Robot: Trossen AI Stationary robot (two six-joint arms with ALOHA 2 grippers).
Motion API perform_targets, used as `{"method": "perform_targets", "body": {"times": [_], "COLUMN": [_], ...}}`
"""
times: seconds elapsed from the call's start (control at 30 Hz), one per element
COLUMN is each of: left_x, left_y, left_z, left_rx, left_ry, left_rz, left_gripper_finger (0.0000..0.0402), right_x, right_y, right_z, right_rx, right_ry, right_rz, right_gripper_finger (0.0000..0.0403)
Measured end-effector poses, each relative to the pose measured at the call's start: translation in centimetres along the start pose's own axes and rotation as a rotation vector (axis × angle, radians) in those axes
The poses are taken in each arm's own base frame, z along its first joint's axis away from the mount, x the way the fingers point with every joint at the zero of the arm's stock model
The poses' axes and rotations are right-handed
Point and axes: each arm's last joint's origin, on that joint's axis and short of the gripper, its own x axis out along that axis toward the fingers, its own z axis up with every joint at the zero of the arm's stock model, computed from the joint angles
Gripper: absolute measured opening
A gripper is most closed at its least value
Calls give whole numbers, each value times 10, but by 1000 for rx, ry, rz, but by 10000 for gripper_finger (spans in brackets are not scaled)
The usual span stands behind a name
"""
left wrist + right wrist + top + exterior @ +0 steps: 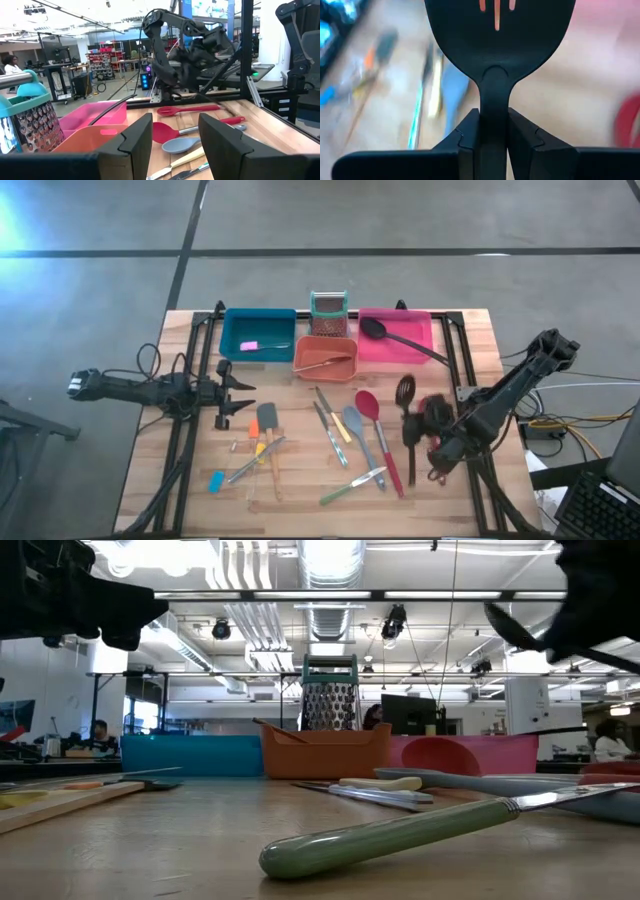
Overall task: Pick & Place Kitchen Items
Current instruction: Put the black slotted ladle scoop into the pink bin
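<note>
My right gripper is over the table's right part, shut on a black slotted spoon, whose head shows in the right wrist view and high up in the low view. My left gripper hangs open and empty over the table's left part; it also shows in the left wrist view. Loose utensils lie flat on the table: a red spoon, a grey spoon, a green-handled knife, a grey spatula, and small tools with blue and orange handles. My right gripper pinches the slotted spoon's handle just behind the head between its two fingers. The fingers lie along the handle, and the head sticks out in front of them. The spoon is lifted clear of the table.
At the table's far side stand a blue bin, an orange bin and a pink bin with a black ladle lying across its rim. A metal grater stands behind the orange bin. People show in the room beyond.
</note>
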Motion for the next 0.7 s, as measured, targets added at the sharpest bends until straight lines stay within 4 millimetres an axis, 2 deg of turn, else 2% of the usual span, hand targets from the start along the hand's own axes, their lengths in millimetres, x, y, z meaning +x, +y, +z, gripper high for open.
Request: {"method": "perform_targets", "body": {"times": [0.13, 0.37, 0.57, 0.7], "left_x": [0, 0, 0, 0], "left_y": [0, 0, 0, 0], "left_z": [0, 0, 0, 0], "left_rx": [0, 0, 0, 0], "left_ry": [0, 1, 1, 1], "left_rz": [0, 0, 0, 0], "left_gripper_finger": [165, 165, 165, 165], "right_x": [-4, -21, -55, -83], "right_y": [-1, -6, -15, -22], "right_z": [33, 100, 156, 187], "right_rx": [-114, -281, -353, -391], "right_ry": [-158, -260, -313, -364], "right_rz": [-73, -215, -222, -227], "right_gripper_finger": [54, 54, 54, 54]}}
